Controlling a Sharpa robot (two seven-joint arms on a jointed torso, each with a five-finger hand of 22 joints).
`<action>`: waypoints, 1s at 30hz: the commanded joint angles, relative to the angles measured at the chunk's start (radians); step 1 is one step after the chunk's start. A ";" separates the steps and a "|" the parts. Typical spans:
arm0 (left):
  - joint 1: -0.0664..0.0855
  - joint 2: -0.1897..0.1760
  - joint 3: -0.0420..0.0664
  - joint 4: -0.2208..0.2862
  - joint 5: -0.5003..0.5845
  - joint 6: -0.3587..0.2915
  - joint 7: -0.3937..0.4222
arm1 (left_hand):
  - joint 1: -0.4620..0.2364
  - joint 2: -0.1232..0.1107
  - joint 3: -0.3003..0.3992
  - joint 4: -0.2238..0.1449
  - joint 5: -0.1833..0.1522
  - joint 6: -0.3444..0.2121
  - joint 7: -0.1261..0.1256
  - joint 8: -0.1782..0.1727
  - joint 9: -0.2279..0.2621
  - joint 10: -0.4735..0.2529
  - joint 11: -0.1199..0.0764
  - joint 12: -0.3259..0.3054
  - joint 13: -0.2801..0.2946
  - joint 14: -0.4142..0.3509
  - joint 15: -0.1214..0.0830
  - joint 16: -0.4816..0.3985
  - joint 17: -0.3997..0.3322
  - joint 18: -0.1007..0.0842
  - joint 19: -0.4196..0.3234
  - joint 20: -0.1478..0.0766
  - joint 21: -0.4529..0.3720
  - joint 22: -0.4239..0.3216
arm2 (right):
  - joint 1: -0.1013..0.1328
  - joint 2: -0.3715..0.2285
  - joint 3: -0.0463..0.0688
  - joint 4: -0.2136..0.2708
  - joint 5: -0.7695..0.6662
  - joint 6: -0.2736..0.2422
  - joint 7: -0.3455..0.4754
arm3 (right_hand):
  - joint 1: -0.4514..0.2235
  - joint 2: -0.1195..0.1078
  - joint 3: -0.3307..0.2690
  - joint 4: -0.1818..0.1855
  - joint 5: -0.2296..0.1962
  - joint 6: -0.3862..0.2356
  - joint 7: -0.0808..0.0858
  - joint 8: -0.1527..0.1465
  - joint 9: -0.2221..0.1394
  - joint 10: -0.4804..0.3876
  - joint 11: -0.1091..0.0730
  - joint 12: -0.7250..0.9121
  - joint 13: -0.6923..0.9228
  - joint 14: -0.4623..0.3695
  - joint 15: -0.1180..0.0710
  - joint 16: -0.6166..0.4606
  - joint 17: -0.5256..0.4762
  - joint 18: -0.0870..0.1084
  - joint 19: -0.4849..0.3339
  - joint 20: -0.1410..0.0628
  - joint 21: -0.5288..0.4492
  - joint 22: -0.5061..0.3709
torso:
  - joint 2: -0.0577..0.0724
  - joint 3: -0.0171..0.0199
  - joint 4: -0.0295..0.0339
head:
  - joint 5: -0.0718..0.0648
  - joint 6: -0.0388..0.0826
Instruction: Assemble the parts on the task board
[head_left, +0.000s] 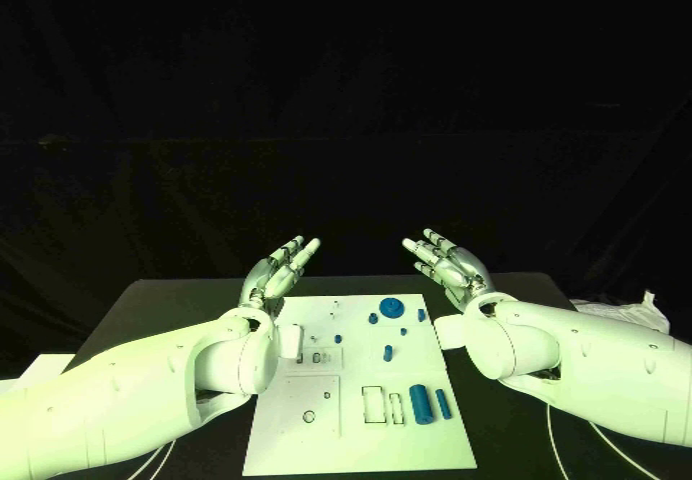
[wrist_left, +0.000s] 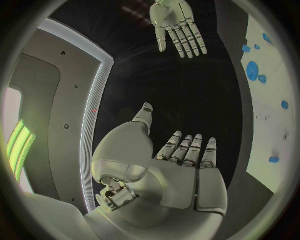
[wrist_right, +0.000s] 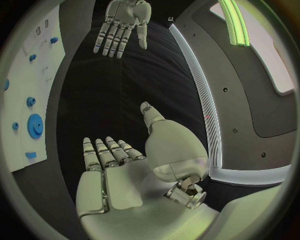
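**Nothing to read on my board**

I look for words, numbers or signs, and I find none that I can read. The task board (head_left: 361, 440) in front of me carries only thin drawn outlines and small dark marks; these are shapes, not letters, or they are too small for me to tell. The blue parts (head_left: 420, 402) on it have no label that I can see. My left hand (head_left: 278, 267) and my right hand (head_left: 446, 262) show no brand and no number on their silver surface.
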 joint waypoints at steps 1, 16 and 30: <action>0.002 0.002 0.001 0.000 0.014 0.078 0.045 | 0.008 0.002 -0.001 -0.003 0.004 0.007 0.067 0.004 0.001 0.004 0.003 0.007 0.001 0.007 0.002 0.006 0.001 0.009 0.000 0.005 0.004 0.001 | 0.013 0.002 -0.008 -0.010 -0.059 0.209 -0.043 | 0.055 0.011 0.001 -0.029 0.002 0.029 0.156 0.009 0.004 0.035 0.020 0.010 0.005 0.031 0.021 0.008 0.005 0.018 0.016 0.016 0.015 0.006 | 0.000 0.0002 -0.0002 | 0.000 0.000; 0.000 -0.034 0.001 -0.011 -0.005 0.131 0.061 | 0.073 0.010 0.011 -0.013 0.004 0.539 0.108 0.141 0.068 0.669 0.031 0.173 0.067 0.690 -0.009 0.230 0.102 0.022 0.671 -0.002 0.298 0.147 | 0.048 0.006 -0.020 -0.112 -0.351 0.171 -0.091 | 0.211 0.001 0.099 -0.215 -0.032 0.707 0.124 0.147 0.069 0.761 -0.033 0.148 0.041 0.812 -0.055 0.194 0.056 0.130 0.629 -0.002 0.326 0.133 | 0.002 -0.0005 -0.0011 | 0.000 -0.001; 0.018 -0.130 0.002 0.077 -0.049 0.178 -0.007 | 0.123 -0.021 -0.026 -0.035 0.004 0.706 0.044 0.158 0.072 0.914 -0.048 0.207 0.082 0.979 -0.113 0.460 0.274 0.015 0.897 -0.103 0.480 0.238 | 0.076 0.015 -0.009 -0.157 -0.930 0.120 -0.193 | 0.233 -0.087 0.220 -0.216 -0.026 0.896 0.072 0.116 0.051 1.014 -0.105 0.092 0.041 1.145 -0.168 0.215 0.089 0.120 0.792 -0.121 0.636 0.295 | 0.048 -0.0098 0.0073 | -0.013 0.009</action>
